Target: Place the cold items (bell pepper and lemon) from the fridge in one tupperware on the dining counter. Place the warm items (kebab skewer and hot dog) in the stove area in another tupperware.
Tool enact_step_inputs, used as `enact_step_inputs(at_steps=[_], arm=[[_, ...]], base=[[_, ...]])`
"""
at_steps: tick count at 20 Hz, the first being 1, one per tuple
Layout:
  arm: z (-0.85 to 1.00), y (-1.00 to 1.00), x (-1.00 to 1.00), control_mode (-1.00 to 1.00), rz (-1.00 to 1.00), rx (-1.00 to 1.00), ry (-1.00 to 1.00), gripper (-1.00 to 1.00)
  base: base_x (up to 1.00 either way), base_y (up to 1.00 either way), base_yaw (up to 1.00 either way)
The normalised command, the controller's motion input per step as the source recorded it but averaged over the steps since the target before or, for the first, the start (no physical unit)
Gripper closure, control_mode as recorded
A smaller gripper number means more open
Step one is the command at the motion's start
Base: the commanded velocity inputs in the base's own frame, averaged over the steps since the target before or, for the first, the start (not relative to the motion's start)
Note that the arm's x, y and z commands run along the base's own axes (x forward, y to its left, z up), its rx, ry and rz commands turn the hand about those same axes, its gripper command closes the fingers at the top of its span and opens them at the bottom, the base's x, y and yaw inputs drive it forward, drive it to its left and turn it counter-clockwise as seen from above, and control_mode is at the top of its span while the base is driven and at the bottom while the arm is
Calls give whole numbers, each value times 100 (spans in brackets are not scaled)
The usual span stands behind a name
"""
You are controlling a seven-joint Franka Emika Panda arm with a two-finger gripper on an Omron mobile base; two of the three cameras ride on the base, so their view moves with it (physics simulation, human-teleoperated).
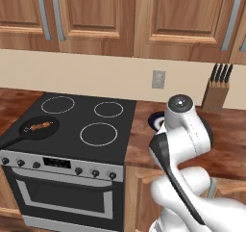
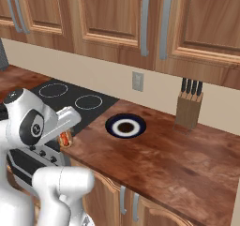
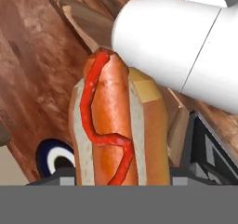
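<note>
So the hand is clamping a hot dog right now. In the hand view the bun is sitting between the two dark fingertips at the bottom, and the sausage with its squiggle of red ketchup is running up the middle of the picture. From the right base view you can just catch an end of the hot dog poking out under the white forearm, hanging over the front edge of the wooden desk just beside the stove.

Moving out from there, a dark blue plate with a white ring and a dark centre is lying on the desk between the stove and the knife block, near the hand but not touching it. It's also peeking into the hand view at the lower left.

Over on the stove, a black frying pan is sitting on the front left burner with its handle pointing off toward the lower left, and the kebab skewer is lying inside the pan.

Further back on the desk, a wooden knife block with dark handles sticking up is standing against the wall, well apart from the plate. A grey outlet is sitting on the beige wall behind the desk, and wooden cabinets with grey handles are hanging above everything.
</note>
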Motion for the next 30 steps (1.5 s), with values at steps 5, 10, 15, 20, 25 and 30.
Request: enact_step_inputs(at_steps=[5, 10, 15, 20, 25, 30], arm=[[-10, 0, -7, -100, 10, -4, 0, 100], [0, 0, 0, 100, 0, 0, 0, 100], [0, 0, 0, 100, 0, 0, 0, 100], [0, 0, 0, 100, 0, 0, 0, 100], [0, 0, 0, 100, 0, 0, 0, 100], [0, 0, 0, 100, 0, 0, 0, 100]], base=[[0, 0, 0], [-91, -33, 13], [-100, -9, 38], [-100, -5, 61], [-100, -13, 60], [-100, -30, 49]])
